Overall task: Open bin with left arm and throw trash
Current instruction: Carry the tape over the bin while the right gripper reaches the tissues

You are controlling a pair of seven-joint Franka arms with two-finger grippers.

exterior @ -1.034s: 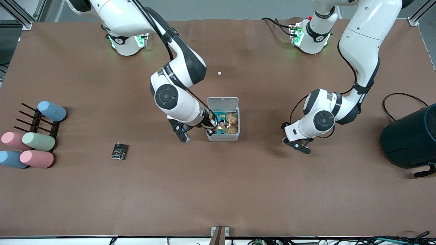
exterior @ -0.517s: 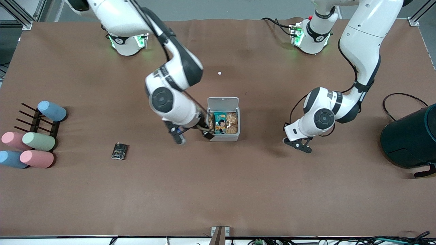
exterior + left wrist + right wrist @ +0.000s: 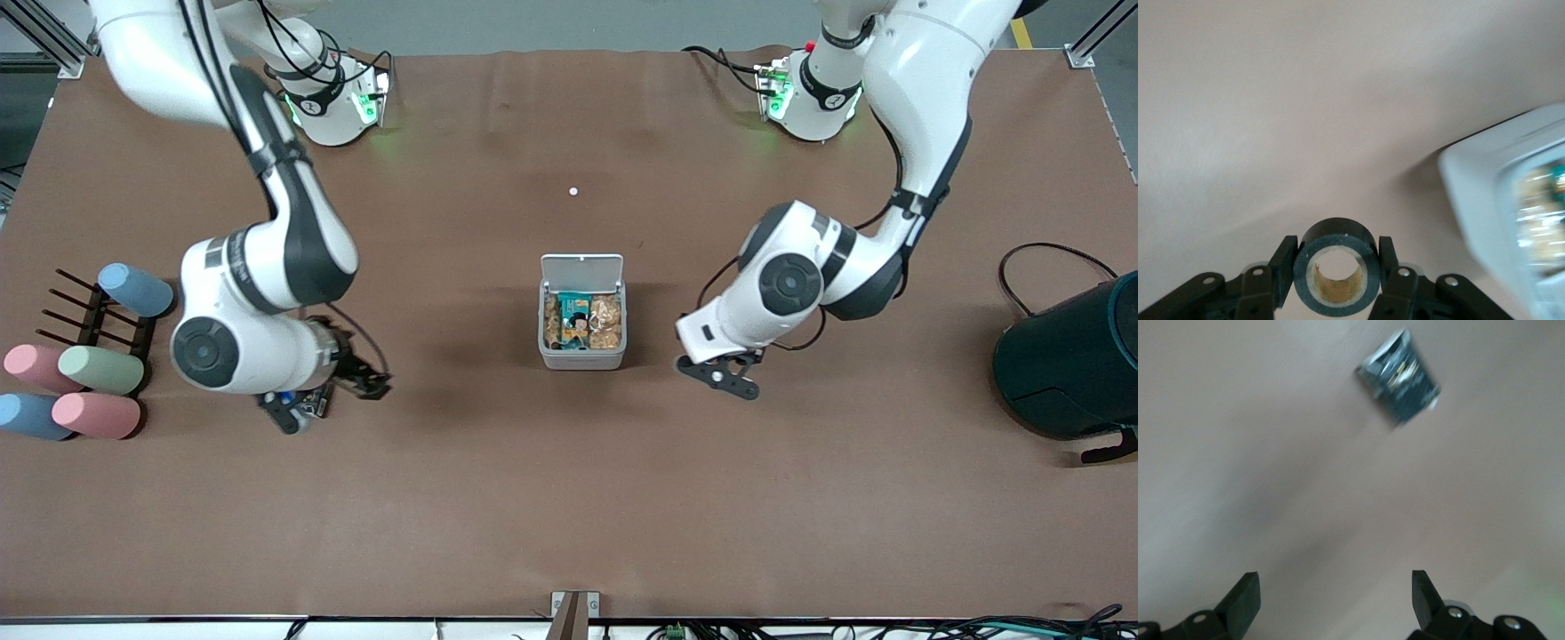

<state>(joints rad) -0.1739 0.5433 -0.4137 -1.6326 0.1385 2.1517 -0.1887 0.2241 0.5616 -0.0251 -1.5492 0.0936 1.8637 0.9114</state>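
Brown cloth covers the tabletop (image 3: 569,498), with the bin (image 3: 582,356) at its middle, lid (image 3: 582,268) hinged fully back and snack wrappers visible inside.

Left gripper (image 3: 1337,272): jaws closed on the dark tape ring (image 3: 1336,274), pinching it across its outer wall, hole facing the wrist camera. It hangs just beside the bin, toward the left arm's end of the tabletop. Judgement: the ring is light, stiff and smooth-walled; the grip across the width is sound, though it could pivot between the pads if jolted.

Right gripper (image 3: 1335,597): jaws spread wide, empty, high over the tabletop well away from the bin toward the right arm's end, with the black packet (image 3: 1400,376) lying flat just ahead of it. Judgement: the packet is thin, light, crinkly foil, likely slippery; take it across its short width, jaws pressed to the cloth.

Paper scrap: not seen.
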